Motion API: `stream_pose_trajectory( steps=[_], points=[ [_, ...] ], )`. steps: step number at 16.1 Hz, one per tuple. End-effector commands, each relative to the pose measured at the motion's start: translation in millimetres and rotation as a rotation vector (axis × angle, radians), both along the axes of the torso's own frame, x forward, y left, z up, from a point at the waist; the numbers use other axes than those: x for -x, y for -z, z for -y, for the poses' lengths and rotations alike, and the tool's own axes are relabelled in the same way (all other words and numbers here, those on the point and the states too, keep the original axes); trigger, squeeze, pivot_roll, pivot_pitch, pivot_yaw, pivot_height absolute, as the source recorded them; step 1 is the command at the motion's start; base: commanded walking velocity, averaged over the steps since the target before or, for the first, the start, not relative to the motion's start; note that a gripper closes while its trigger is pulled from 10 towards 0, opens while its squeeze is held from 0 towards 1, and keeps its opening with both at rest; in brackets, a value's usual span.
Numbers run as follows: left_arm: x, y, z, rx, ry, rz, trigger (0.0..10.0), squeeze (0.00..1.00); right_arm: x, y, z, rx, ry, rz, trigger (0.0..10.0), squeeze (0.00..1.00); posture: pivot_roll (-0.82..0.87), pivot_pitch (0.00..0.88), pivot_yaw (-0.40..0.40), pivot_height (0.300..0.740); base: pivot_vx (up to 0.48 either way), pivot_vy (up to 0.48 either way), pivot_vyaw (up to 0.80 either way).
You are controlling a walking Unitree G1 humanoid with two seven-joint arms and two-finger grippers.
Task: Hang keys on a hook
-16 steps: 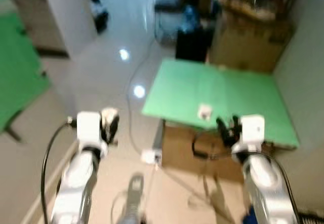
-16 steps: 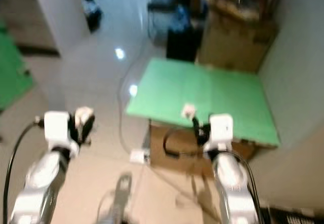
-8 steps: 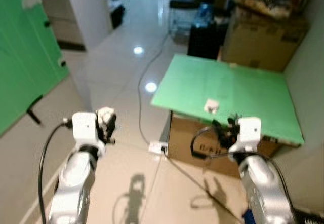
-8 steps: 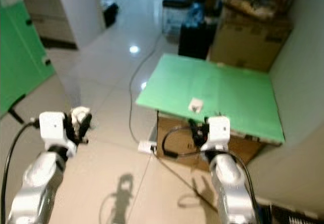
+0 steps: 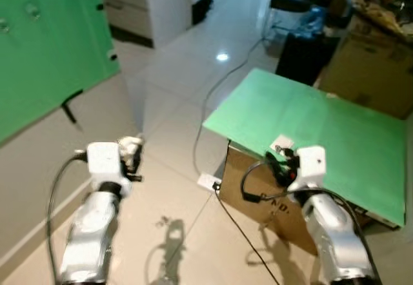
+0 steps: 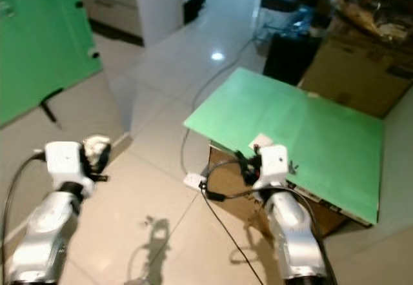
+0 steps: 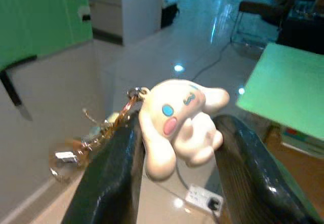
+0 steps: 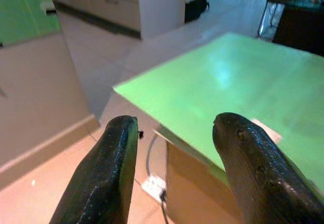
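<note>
The keys (image 7: 88,138) are in my own grip: my left jaws (image 7: 177,158) are pinched on the white smooth charm (image 7: 179,125), and the ring with its small dangling bits hangs off the charm's side, clear of the floor. From my head I see that charm as a pale lump at the tip of my left arm (image 5: 132,149), held out in front of me over the tiled floor (image 5: 168,117).

So the pick-up is done; the hanging is all still to do. No hook is plain to me yet. The green board (image 5: 45,46) on my left may carry it, but it's too blurred to tell.

My right jaws (image 8: 174,153) are spread and hold nothing, hovering at the near edge of the green surface (image 5: 322,130), above the cardboard box (image 5: 258,188) beneath it.
</note>
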State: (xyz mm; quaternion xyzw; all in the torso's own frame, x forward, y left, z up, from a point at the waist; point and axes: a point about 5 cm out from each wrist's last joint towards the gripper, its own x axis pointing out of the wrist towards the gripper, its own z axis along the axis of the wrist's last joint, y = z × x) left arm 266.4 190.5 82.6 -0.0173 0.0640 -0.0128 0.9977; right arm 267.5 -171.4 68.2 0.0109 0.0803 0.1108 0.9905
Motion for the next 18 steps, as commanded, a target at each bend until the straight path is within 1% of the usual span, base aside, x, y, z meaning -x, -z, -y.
stream_pose_trajectory(
  steps=[1, 4, 5, 6, 7, 8, 9, 10, 13, 14, 15, 16, 18],
  points=[
    [-3.3, -1, -6.2, 0.015, -0.034, 0.003, 10.0, 0.00, -2.3, -3, -4.3, -0.006, -0.018, 0.023, 10.0, 0.00, 0.02, 0.000, -0.014, 0.740, 0.000, 0.480, 0.41],
    [-3.5, -1, -3.9, 0.014, -0.026, 0.001, 10.0, 0.00, -4.3, -1, -6.6, 0.007, -0.020, 0.028, 10.0, 0.00, 0.02, 0.000, -0.012, 0.740, 0.000, 0.479, 0.27],
    [-3.5, 0, -2.4, 0.000, -0.018, -0.001, 10.0, 0.00, -4.3, 0, -7.3, 0.002, -0.021, 0.025, 10.0, 0.00, 0.02, 0.000, -0.013, 0.740, 0.000, 0.469, 0.00],
    [-2.7, 3, 3.4, -0.030, -0.009, -0.012, 10.0, 0.00, -5.2, 2, -8.8, -0.028, -0.025, 0.014, 10.0, 0.04, 0.03, 0.000, -0.017, 0.740, -0.352, 0.330, 0.00],
    [-2.7, 4, 5.9, -0.042, -0.005, -0.011, 10.0, 0.00, -6.3, 2, -9.6, -0.035, -0.034, 0.013, 10.0, 0.04, 0.04, 0.000, -0.030, 0.740, -0.480, 0.000, 0.00],
    [-1.8, 4, 5.4, -0.031, -0.013, -0.015, 10.0, 0.00, -7.9, 2, -12.4, -0.042, -0.056, 0.015, 10.0, 0.18, 0.05, 0.000, -0.045, 0.740, 0.000, 0.000, 0.00],
    [0.2, 5, 3.8, -0.005, -0.028, -0.016, 10.0, 0.00, -8.8, 1, -13.9, -0.042, -0.069, 0.018, 10.0, 0.22, 0.06, 0.000, -0.054, 0.740, 0.000, 0.000, 0.00],
    [3.2, 6, 1.5, 0.029, -0.050, -0.018, 10.0, 0.00, -9.5, 1, -13.3, -0.036, -0.074, 0.020, 10.0, 0.20, 0.06, 0.000, -0.061, 0.740, 0.000, 0.000, 0.00],
    [6.5, 5, -3.6, 0.010, -0.077, 0.001, 10.0, 0.00, -13.5, 2, -11.2, -0.039, -0.085, 0.015, 10.0, 0.11, 0.08, 0.000, -0.076, 0.740, 0.000, 0.000, 0.00],
    [6.5, 4, -4.8, 0.019, -0.087, 0.008, 10.0, 0.00, -15.4, 0, -12.0, -0.041, -0.085, 0.024, 10.0, 0.04, 0.08, 0.000, -0.076, 0.740, 0.000, 0.000, 0.00],
    [6.3, 4, -4.4, 0.014, -0.087, 0.011, 10.0, 0.00, -17.0, -1, -12.5, -0.028, -0.091, 0.033, 10.0, 0.00, 0.08, 0.000, -0.076, 0.740, 0.000, -0.461, 0.00],
    [5.9, 4, -2.8, -0.007, -0.078, 0.009, 10.0, 0.00, -17.8, 0, -13.2, -0.026, -0.090, 0.033, 10.0, 0.00, 0.08, 0.000, -0.074, 0.740, 0.000, -0.461, 0.00],
    [5.6, 3, -1.1, -0.011, -0.076, 0.013, 10.0, 0.00, -19.1, -1, -15.2, -0.036, -0.097, 0.037, 10.0, 0.00, 0.08, 0.000, -0.071, 0.740, 0.000, -0.459, 0.00]
  ],
)
